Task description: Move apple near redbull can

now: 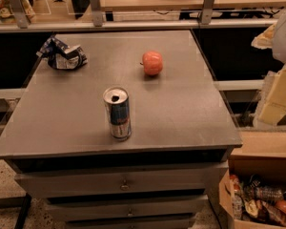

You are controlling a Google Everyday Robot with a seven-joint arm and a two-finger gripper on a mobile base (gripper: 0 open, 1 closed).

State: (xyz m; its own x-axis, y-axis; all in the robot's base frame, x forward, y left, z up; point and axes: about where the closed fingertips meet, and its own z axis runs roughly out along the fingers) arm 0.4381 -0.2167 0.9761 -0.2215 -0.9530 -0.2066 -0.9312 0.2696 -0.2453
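The apple (152, 63), small, round and orange-red, sits on the grey tabletop (190, 113) a little right of its middle, toward the back. The redbull can (117, 113), slim, silver and blue with an open silver top, stands upright near the front of the table, left of and nearer than the apple. The two are clearly apart. My gripper (276, 99) hangs at the right edge of the view, beyond the table's right side, well away from both, with nothing seen in it.
A crumpled blue-and-white foil snack bag (63, 55) lies at the table's back left corner. The table is a drawer cabinet (124, 182). A cardboard box of snacks (260, 202) stands on the floor at lower right. A railing and shelves (148, 25) run behind.
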